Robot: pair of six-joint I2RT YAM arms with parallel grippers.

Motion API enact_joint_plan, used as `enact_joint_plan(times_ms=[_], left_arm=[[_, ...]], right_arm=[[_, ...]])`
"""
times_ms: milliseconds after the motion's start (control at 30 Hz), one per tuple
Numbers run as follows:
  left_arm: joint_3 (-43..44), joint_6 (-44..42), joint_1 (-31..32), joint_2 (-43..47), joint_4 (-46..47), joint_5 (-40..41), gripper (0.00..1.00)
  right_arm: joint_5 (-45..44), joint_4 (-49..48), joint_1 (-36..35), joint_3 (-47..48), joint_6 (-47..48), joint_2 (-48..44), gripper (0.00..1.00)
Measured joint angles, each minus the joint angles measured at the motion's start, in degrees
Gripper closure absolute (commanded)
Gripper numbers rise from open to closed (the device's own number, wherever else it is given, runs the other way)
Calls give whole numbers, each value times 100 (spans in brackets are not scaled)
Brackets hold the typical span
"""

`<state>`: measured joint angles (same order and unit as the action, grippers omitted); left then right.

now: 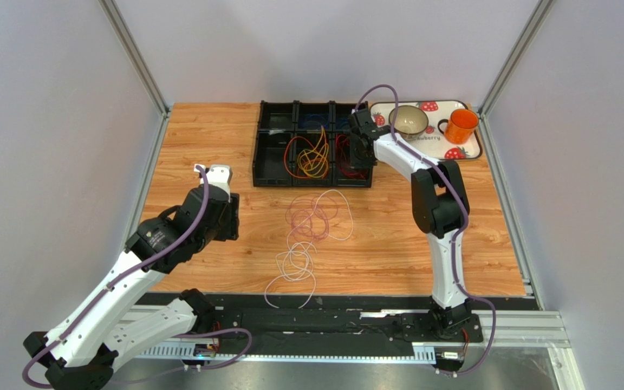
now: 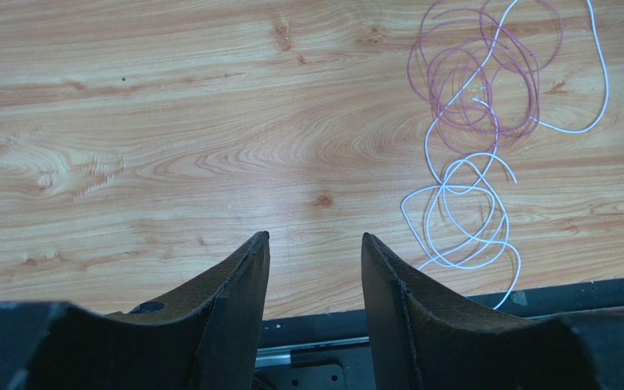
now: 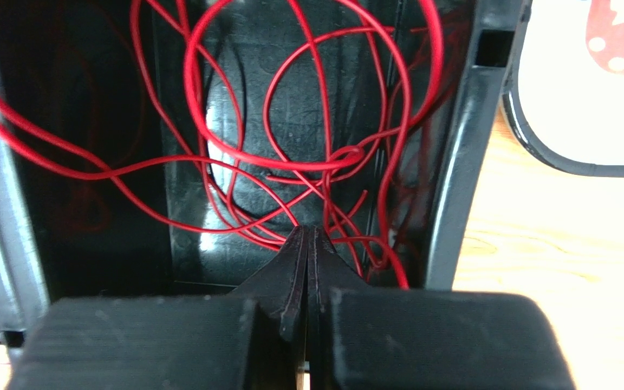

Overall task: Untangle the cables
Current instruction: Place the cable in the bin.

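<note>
The surface (image 1: 209,138) is pale wood with a wavy grain. On it, between the two arms, lies a loose tangle of string-thin cables (image 1: 311,231): glossy purple loops (image 2: 474,77) on the far side and white loops (image 2: 462,219) on the near side. A black plastic tray (image 1: 274,122) with square compartments holds more: orange and yellow coils (image 1: 313,160) in the middle one, red wires (image 3: 291,162) in the right one. The left gripper (image 2: 314,244) hangs over bare wood beside the tangle, its matt black jaws released, with nothing between them. The right gripper (image 3: 307,244) is down in the red compartment, jaws clenched tip to tip. I cannot tell whether a strand is caught.
</note>
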<state>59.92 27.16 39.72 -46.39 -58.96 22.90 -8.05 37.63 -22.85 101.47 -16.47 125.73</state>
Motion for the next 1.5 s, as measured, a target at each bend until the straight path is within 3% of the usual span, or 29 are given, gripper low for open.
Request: enact_joint_plan(times_ms=[133,333,900,1167,1400,1500], left_arm=[[0,0,0,0,0,0,46],[0,0,-2,17,0,0,46],[0,0,-2,109,0,-2,41],[-20,-13,0,210,15,-96,22],[-63,-26,-2,214,52,-195,21],[-63,-11,-2,-33,63,-208,21]], right_arm=[[-7,109,-52,85,4,-4,80],[-48,361,-118,273,26,-116,68],[-190,605,-273,404,26,-960,65],[26,83,-763,-911,-44,-2308,64],[367,-407,-1379,-2747,-350,-3425,63],[415,-560,-1532,-3344,-444,-3661,58]])
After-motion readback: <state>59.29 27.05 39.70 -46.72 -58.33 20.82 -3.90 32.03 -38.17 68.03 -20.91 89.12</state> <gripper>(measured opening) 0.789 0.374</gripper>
